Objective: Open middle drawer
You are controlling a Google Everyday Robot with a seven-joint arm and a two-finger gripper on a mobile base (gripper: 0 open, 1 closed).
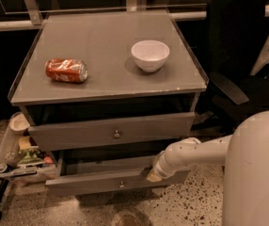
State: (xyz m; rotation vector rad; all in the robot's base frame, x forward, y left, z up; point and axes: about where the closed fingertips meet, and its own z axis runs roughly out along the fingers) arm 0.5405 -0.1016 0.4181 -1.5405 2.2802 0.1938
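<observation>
Nearest the camera, the robot's white body fills the lower right corner, and its arm reaches left toward the cabinet. The tool sits at the right end of the middle drawer, against its top edge and well apart from the small knob. I cannot tell whether the tool is apart or together.

The middle drawer is the lower of the two fronts in view. It stands partly pulled out, with part of its inside exposed. Above it, the upper drawer is shut.

Because the tool bears on one end, a further pull could skew the drawer and jam it, or the tool could slip off the edge. Lifting away could knock the arm against the shut upper drawer. A cluttered cart stands just beside the drawer's left corner and might be bumped.

Farther back, on the desk, a can lies on its side near a white bowl. A jolt could roll the can.
</observation>
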